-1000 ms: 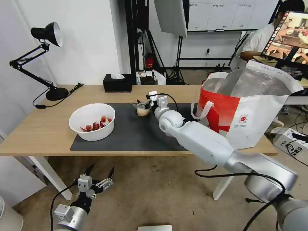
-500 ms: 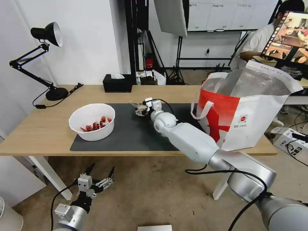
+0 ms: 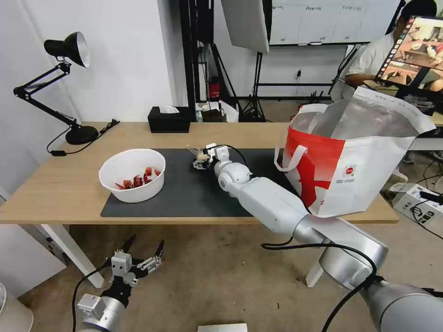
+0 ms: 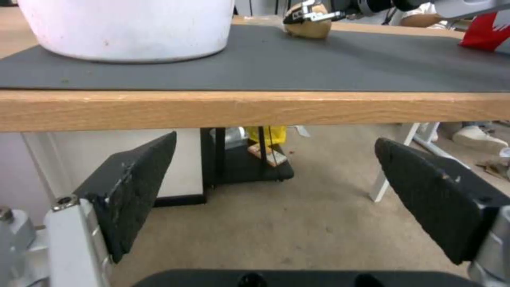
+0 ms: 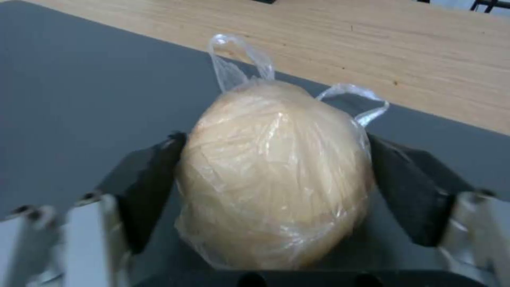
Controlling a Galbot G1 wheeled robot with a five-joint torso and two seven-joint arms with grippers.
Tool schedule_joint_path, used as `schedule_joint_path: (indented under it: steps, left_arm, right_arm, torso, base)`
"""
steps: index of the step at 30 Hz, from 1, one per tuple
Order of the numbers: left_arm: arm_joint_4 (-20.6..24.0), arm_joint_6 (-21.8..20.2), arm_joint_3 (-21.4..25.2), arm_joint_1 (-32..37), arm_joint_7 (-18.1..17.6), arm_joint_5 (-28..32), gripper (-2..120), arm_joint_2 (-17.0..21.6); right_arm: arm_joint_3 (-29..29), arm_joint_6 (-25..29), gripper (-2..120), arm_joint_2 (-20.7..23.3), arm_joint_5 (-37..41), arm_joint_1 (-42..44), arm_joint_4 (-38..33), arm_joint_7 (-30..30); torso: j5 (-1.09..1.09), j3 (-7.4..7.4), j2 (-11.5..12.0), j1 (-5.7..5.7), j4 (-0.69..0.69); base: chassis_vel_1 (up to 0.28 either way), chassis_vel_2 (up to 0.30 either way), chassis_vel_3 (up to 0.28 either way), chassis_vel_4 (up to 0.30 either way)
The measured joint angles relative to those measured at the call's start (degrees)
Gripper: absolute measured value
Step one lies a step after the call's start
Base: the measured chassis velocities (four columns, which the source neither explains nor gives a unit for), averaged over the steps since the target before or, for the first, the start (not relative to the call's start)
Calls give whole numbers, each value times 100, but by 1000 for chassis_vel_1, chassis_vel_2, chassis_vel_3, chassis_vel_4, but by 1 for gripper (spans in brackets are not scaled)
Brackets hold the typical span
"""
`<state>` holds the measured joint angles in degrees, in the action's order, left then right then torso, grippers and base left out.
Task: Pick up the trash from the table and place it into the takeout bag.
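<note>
Resting on the dark mat [image 3: 184,189] near its far edge, the knotted bag [image 5: 276,175] is between the fingers of the right end effector [image 3: 201,159], as seen at the wrist. Bare mat lies between it and the white bowl [image 3: 133,175]; the takeout bag [image 3: 355,157] stands at the tabletop's [image 3: 55,193] right end. Below the near edge, the left end effector [image 3: 138,263] hangs wide open, holding nothing.

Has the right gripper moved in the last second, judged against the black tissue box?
Yes. The right gripper has shifted slightly toward the robot's left and down toward the mat, around the small knotted bag.
</note>
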<state>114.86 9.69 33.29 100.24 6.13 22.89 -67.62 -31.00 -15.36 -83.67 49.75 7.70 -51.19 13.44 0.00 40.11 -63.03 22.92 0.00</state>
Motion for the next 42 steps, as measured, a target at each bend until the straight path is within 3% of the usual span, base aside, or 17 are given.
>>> schedule_joint_path:
  steps: [10,14,16,21,26,32,33,36,37,40,42]
  left_arm:
    - [8,50,26,30,0,-1,100,-11]
    - [13,56,33,39,0,-1,100,-12]
    - [13,69,37,42,0,-1,100,-11]
    - [13,73,38,41,-1,-1,100,-10]
    - [30,77,39,43,-5,-2,100,-25]
    - [64,102,70,91,-8,-3,100,-40]
    - [64,102,70,91,-8,-3,100,-40]
    - [95,113,82,113,-14,-3,100,-21]
    - [95,113,82,113,-14,-3,100,-21]
    - [123,108,85,108,-24,0,100,28]
    - [138,100,78,106,-28,0,100,40]
  right_arm:
    - [10,-30,45,13,28,117,-94,48]
    - [8,-41,35,32,39,143,-141,79]
    - [-1,-58,23,73,77,166,-224,125]
    - [-7,-61,13,201,181,217,-479,215]
    - [-7,49,8,641,12,381,-1356,467]
    - [55,659,8,1607,-1618,828,-2992,785]
    - [55,659,8,1607,-1618,828,-2992,785]
    - [323,1092,8,2241,-2157,1279,-4010,1046]
    - [323,1092,8,2241,-2157,1279,-4010,1046]
    - [820,1260,8,2847,-2195,1833,-5039,1284]
    - [1037,1277,8,2970,-2195,2005,-5300,1323]
  torso:
    - [0,0,0,0,0]
    - [0,0,0,0,0]
    - [0,0,0,0,0]
    - [1,0,0,0,1]
    - [0,0,0,0,1]
    - [2,0,0,0,-4]
    - [2,0,0,0,-4]
    - [1,0,0,0,-1]
    - [1,0,0,0,-1]
    - [1,-1,0,-1,-1]
    - [3,0,0,-1,-2]
  base:
    - [0,0,0,0]
    - [0,0,0,0]
    - [0,0,0,0]
    - [0,0,0,0]
    - [0,0,0,0]
    - [0,0,0,0]
    - [0,0,0,0]
    - [0,0,0,0]
    - [0,0,0,0]
    - [0,0,0,0]
    - [0,0,0,0]
